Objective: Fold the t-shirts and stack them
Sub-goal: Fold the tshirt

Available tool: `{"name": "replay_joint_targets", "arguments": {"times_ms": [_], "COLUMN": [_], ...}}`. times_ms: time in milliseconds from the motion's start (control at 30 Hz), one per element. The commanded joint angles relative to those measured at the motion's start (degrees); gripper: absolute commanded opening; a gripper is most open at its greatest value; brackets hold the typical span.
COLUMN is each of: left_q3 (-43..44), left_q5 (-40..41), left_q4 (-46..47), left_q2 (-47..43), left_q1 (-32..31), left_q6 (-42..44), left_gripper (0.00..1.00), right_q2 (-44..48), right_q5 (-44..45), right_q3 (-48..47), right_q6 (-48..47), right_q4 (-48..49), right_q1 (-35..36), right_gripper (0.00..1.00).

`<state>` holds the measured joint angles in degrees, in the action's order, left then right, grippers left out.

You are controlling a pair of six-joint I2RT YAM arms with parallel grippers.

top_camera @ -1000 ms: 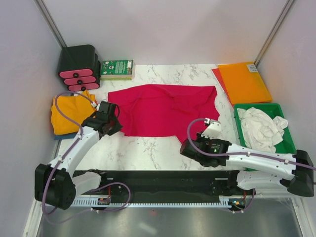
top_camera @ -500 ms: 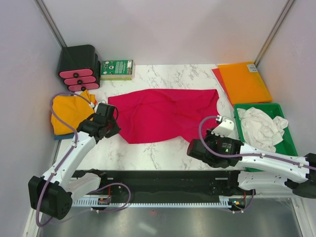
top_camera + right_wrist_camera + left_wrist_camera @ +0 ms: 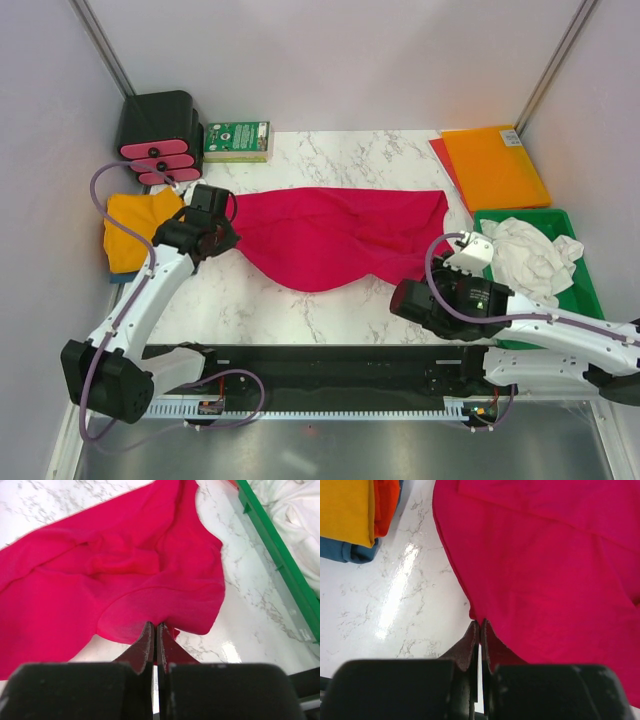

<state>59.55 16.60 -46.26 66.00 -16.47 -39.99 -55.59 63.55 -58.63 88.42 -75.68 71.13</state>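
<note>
Left gripper (image 3: 480, 625): jaws together, clamped on the left edge of the crimson t-shirt (image 3: 545, 565).
Right gripper (image 3: 155, 627): pinched together on the same shirt's near right hem.
Crimson t-shirt: mid marble table (image 3: 270, 300), stretched between both grips.
Left: golden-yellow t-shirt (image 3: 135, 228) atop blue t-shirt (image 3: 345, 552).
Right: white t-shirt (image 3: 530, 258) crumpled in green tray (image 3: 520, 214).

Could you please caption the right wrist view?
Right gripper pinching the crimson t-shirt edge; green tray alongside.

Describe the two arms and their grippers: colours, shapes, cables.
Both arms have smooth white links, the left arm and right arm alike, with bulky black joint housings. A thin purple cable loops along each. The left gripper and right gripper have black bodies and dark, flat fingers tapering to points.
</note>
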Motion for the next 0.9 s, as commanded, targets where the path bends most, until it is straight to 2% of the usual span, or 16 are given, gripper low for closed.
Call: {"name": "replay_joint_targets", "arguments": {"times_ms": [0, 200, 300, 600, 700, 867], "left_q3": [-1.4, -8.0, -10.1, -10.8, -10.0, -10.3], "left_q5": [2.4, 3.2, 3.3, 3.1, 3.1, 3.2], "left_q4": [-0.5, -1.5, -1.6, -0.3, 0.2, 0.5], "left_q2": [-2.2, -2.9, -2.7, -0.7, -0.1, 1.2], "left_q1": [0.1, 0.2, 0.6, 5.6, 8.7, 9.9], "left_q6": [1.4, 0.2, -0.1, 0.6, 2.3, 1.6], "left_gripper": [0.02, 0.02, 0.02, 0.02, 0.02, 0.02], "right_q2": [1.1, 1.9, 1.6, -0.8, -0.4, 3.7], "right_q5": [-1.7, -6.8, -7.8, -4.1, -5.1, -8.8], "right_q3": [6.4, 14.1, 15.0, 11.5, 12.0, 15.2], "right_q6": [3.3, 4.2, 4.5, -0.1, -4.4, -14.7], "right_q4": [-1.5, 3.7, 4.4, 5.5, 8.9, 14.4], "right_q1": [0.2, 0.1, 0.2, -1.3, -6.3, -15.8], "right_gripper": [0.0, 0.0, 0.0, 0.0, 0.0, 0.0]}}
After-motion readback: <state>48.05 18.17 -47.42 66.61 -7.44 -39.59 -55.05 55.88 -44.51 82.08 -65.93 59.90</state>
